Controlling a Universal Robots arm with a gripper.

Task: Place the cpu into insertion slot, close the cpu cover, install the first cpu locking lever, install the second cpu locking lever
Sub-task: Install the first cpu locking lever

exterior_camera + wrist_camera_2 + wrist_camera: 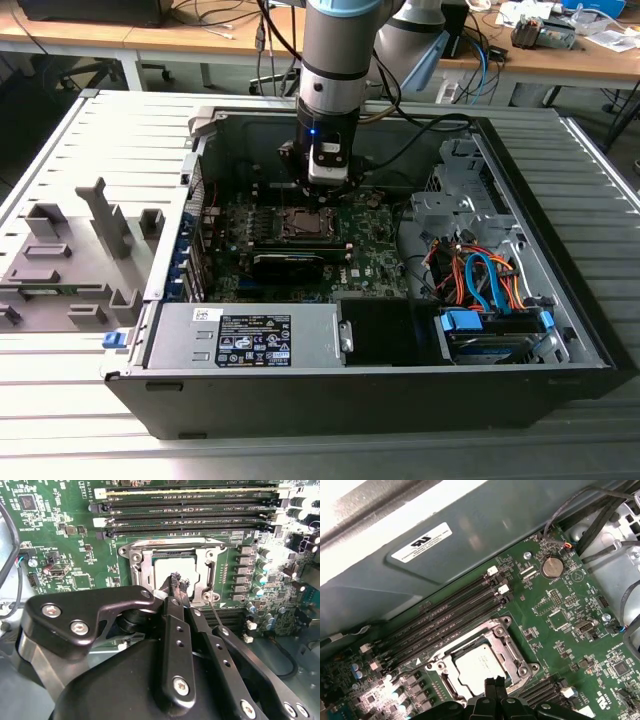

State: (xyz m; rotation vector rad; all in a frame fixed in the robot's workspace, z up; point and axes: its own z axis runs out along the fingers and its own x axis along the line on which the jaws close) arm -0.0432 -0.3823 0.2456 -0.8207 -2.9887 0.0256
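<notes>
**Socket area: closed jaws hang low over a seated chip, locking not confirmed**

The gripper (pixel 176 580) hangs directly above the insertion slot (pixel 306 224), a small square metal-rimmed socket on the green circuit board (pixel 75 555) inside the open black computer case (pixel 300 400). Its jaws are drawn together at the tips, and nothing can be seen between them.

The small flat square silver-topped cpu (pixel 167 570) lies in the slot. The thin silvery square-windowed cpu cover (pixel 144 572) appears to be lowered around it. A thin metal rod (pixel 216 616) runs just beside the socket's corner, close to the jaws. I cannot tell whether this rod is latched.

Risks as judged from here:

- **Scoring or loading the chip.** The tips sit just over the cpu's bare top. A descent off the cover's frame would land on the chip itself.
- **Lever slip.** Closed tips can only push a thin sprung rod, not hold it. If the push comes off-centre, the rod may slide off and spring back.
- **Collateral contact.** The long black memory slots (pixel 190 510) and the silver cylindrical capacitors (pixel 260 575) stand near the socket. A sideways sweep could strike them.
- **Clamping a misseated chip.** Seating at the corners is hidden by the cover, and force applied to a tilted chip would bend the contacts.
</notes>
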